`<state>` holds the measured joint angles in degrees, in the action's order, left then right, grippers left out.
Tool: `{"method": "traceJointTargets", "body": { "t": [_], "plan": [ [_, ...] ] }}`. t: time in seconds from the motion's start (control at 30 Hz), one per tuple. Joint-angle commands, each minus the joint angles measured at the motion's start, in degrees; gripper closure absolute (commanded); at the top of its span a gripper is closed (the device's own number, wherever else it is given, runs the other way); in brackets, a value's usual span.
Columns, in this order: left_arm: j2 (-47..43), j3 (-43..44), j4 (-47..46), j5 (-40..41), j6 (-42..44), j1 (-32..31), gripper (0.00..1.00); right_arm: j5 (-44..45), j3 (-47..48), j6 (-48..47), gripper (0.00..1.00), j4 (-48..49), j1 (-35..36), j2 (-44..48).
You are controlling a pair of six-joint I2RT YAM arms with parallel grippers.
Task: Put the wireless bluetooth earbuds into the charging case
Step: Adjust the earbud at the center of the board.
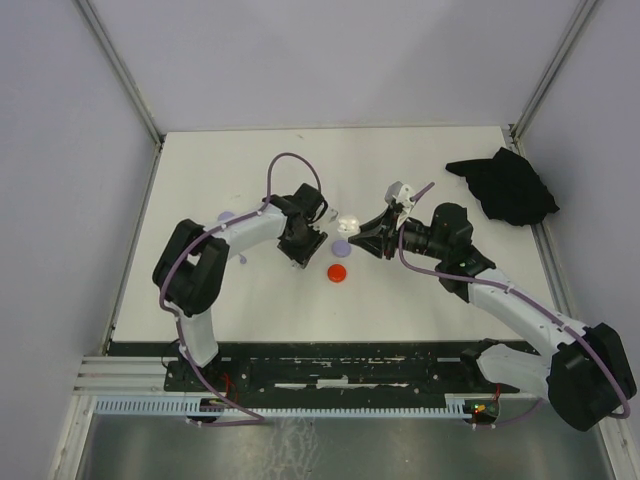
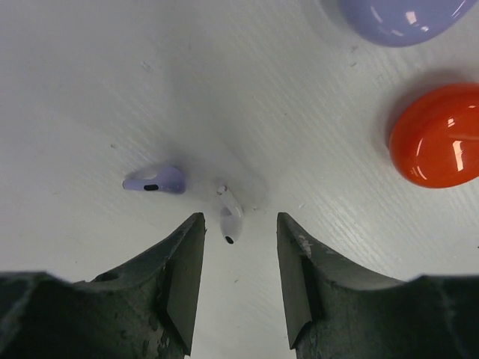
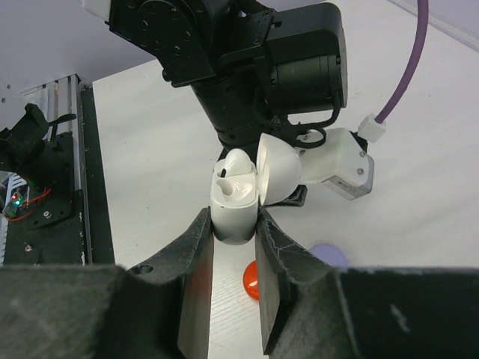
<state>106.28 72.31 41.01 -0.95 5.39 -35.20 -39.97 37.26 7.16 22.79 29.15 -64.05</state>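
Note:
My right gripper (image 3: pixel 233 218) is shut on a white charging case (image 3: pixel 233 213) with its lid (image 3: pixel 278 170) swung open. One white earbud (image 3: pixel 236 178) sits in the case. In the top view the case (image 1: pixel 348 222) is held between the two grippers, my right gripper (image 1: pixel 360 238) beside it. My left gripper (image 2: pixel 239 222) is open, low over the table. A whitish earbud (image 2: pixel 229 217) lies just ahead of its fingertips, nearer the left one. A lilac earbud (image 2: pixel 155 180) lies a little further to the left. In the top view my left gripper (image 1: pixel 305 243) is left of the case.
A red round case (image 1: pixel 338 272) and a lilac round case (image 1: pixel 341 246) lie between the arms; both show in the left wrist view, the red case (image 2: pixel 438 134) and the lilac case (image 2: pixel 400 15). Another lilac piece (image 1: pixel 226 216) lies at the left. A black cloth (image 1: pixel 505 185) lies at the back right.

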Motion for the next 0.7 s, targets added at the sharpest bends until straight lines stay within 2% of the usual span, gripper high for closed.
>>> {"method": "traceJointTargets", "body": {
  "t": [0.0, 0.37, 0.67],
  "plan": [
    [2.25, 3.76, -0.94, -2.66, 0.09, 0.18, 0.49, 0.83, 1.03, -1.37, 0.98, 0.56, 0.2, 2.36],
    [4.15, 3.16, -1.08, -5.6, 0.22, 0.09, 0.5, 1.37, 1.01, -2.26, 0.98, -1.06, 0.16, 3.2],
    [-0.67, -1.33, -0.4, -12.1, 0.44, -0.97, 0.51, 2.08, 1.24, -3.91, 0.98, -3.16, 0.19, 3.97]
  ]
}}
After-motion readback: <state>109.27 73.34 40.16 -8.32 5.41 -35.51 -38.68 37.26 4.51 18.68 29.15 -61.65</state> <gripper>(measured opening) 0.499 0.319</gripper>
